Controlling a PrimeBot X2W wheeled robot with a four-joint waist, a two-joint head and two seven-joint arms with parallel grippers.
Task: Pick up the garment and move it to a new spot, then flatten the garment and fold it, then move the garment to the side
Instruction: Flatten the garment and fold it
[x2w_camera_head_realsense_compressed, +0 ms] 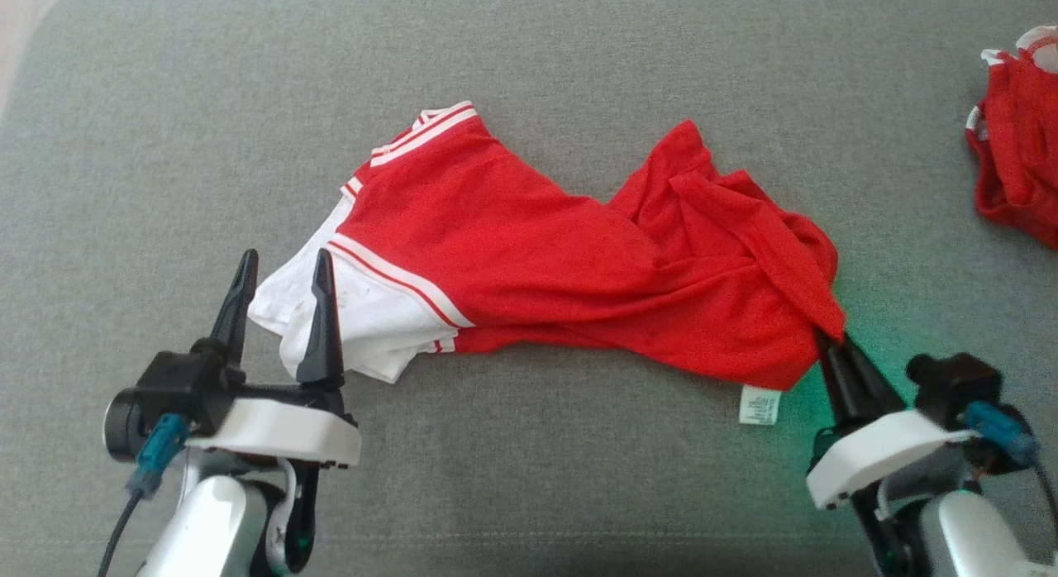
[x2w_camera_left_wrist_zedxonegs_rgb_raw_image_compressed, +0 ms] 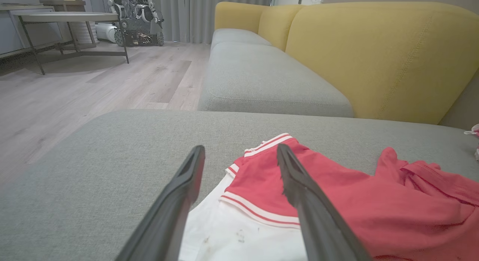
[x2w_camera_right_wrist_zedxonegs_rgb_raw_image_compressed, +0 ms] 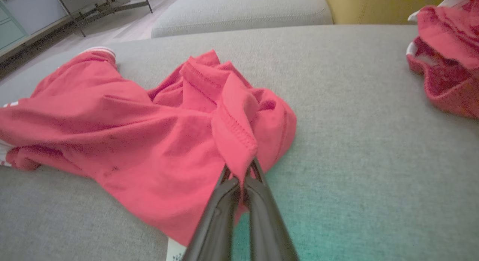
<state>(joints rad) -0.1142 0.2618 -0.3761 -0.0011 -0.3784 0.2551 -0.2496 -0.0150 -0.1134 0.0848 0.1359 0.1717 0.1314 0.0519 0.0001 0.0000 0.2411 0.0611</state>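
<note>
Garment [x2w_camera_head_realsense_compressed: 529, 255] lies crumpled mid-frame on grey cushion [x2w_camera_head_realsense_compressed: 165, 106]; right gripper [x2w_camera_head_realsense_compressed: 829, 339] pinches its lower-right hem, left gripper [x2w_camera_head_realsense_compressed: 285, 263] spread wide over white sleeve [x2w_camera_head_realsense_compressed: 372, 321]. Lifting, flattening, folding apparently all remain

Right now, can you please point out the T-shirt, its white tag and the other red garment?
T-shirt [x2w_camera_head_realsense_compressed: 512, 246]: head view, on the middle of the red body.
tag [x2w_camera_head_realsense_compressed: 760, 406]: head view, on the middle of the tag.
other garment [x2w_camera_head_realsense_compressed: 1012, 159]: head view, on its crumpled red cloth.
</note>
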